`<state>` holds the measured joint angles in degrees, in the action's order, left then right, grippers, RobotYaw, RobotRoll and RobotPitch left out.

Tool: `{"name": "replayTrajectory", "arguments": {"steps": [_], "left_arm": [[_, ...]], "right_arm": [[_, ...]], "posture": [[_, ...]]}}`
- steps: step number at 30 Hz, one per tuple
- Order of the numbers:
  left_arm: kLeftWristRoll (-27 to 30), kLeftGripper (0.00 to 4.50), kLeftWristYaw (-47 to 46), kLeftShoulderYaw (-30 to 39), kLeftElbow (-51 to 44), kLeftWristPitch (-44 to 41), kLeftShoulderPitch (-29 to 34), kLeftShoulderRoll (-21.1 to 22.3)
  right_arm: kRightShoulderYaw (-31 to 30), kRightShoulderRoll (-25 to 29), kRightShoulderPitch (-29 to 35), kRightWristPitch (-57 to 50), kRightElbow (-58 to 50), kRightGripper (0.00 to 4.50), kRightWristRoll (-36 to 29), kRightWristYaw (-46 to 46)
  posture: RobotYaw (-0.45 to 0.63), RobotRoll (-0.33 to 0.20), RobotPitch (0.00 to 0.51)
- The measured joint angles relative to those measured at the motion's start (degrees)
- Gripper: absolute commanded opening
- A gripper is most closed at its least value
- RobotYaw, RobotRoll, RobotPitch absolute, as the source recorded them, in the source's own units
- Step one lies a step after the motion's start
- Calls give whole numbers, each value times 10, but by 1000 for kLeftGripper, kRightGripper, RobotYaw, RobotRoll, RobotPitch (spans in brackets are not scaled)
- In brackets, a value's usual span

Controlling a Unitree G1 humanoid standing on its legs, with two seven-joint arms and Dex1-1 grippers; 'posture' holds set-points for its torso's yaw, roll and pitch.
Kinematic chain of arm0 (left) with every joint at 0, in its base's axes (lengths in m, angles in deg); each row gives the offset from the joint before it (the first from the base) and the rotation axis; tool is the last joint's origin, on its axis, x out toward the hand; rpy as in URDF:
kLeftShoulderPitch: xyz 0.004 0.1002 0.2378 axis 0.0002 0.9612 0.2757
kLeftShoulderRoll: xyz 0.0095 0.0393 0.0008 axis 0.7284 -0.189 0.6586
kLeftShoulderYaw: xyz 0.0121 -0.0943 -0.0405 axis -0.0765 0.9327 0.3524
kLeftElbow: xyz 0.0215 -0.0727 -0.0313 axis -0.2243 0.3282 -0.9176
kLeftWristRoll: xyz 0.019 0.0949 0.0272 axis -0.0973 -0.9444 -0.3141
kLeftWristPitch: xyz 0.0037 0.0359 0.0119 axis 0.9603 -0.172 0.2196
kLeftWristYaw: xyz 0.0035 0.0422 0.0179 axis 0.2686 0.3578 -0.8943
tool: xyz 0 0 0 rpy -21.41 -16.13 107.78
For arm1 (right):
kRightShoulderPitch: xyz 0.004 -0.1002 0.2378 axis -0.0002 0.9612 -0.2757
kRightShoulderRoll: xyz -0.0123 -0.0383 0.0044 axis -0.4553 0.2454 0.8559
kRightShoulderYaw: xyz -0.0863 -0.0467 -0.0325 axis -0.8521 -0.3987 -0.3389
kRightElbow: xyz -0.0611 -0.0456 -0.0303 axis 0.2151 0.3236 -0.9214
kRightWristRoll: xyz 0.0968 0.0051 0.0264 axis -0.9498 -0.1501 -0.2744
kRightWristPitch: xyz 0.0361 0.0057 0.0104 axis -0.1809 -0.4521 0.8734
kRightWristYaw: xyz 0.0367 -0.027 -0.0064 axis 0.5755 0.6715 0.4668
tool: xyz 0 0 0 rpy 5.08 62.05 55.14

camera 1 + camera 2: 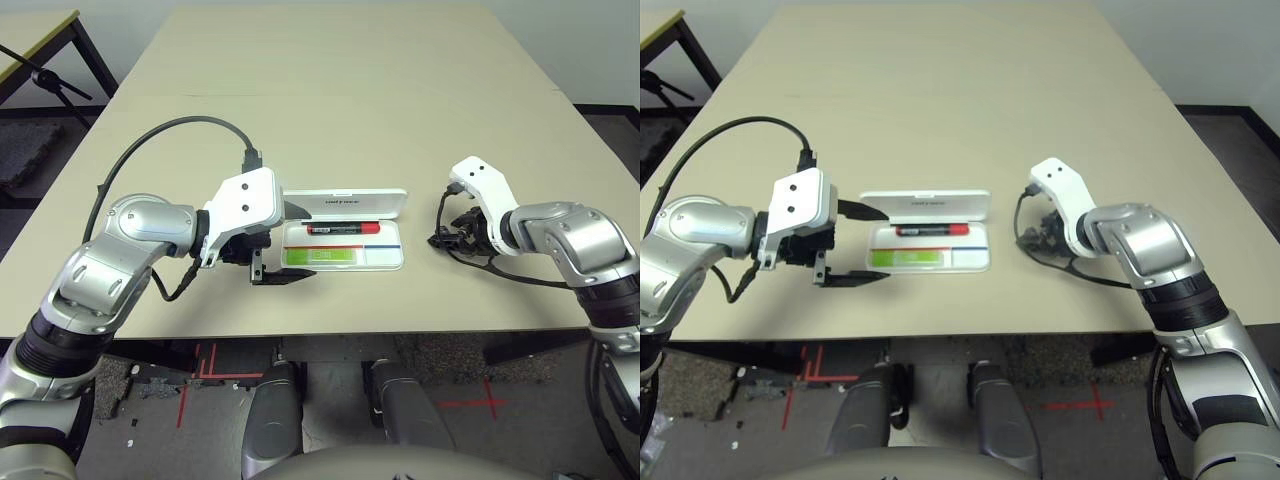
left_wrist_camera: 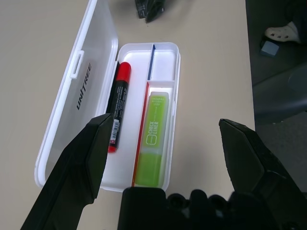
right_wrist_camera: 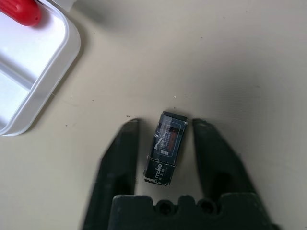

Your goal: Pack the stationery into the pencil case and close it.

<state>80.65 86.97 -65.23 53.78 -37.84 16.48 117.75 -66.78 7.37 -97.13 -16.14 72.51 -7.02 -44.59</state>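
Left gripper (image 1: 283, 246) first: your fingers are spread wide, holding nothing, hovering over the table (image 1: 330, 90) just off the pencil case's left end. One finger (image 2: 81, 163) lines up with the hinged lid side, the other finger sits on the near side of the tray.

Pencil case (image 1: 395, 255) lies straight ahead of that gripper, open, lid (image 2: 76, 91) folded back flat on the far side with black lettering on it. Inside the tray: black marker (image 2: 117, 108) with red cap in the far slot beside the lid, black end toward your left gripper. Lime-green highlighter (image 2: 154, 139) in the near slot, parallel to the marker, a red divider between them. A blue divider marks off a small compartment at the tray's far end from the left gripper.

Right gripper (image 3: 164, 125): well apart from the case's right end, pointing down at the table. Your fingers are narrowed around the small dark block (image 3: 166, 148), which lies flat on the table between them. A sliver of gap shows on each side, so contact is unclear; block is not lifted. Case corner (image 3: 57, 62) is off to the side of the right gripper.
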Motion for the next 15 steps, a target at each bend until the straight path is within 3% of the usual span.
{"name": "replayTrajectory", "arguments": {"steps": [2,3,10,15], "left_arm": [[0,4500,0,0,0,0,0,1],[0,4500,0,0,0,0,0,1],[-2,4500,0,0,1,2,2,2],[-4,4500,0,0,3,9,5,3]], "right_arm": [[0,1,0,-1,-1,389,0,2],[0,2,0,-1,-2,284,0,3],[-1,29,-1,26,-1,286,1,27],[0,58,-3,149,13,286,9,93]], "posture": [[-27,0,117],[-27,0,117],[-30,0,122],[-31,0,122]]}}
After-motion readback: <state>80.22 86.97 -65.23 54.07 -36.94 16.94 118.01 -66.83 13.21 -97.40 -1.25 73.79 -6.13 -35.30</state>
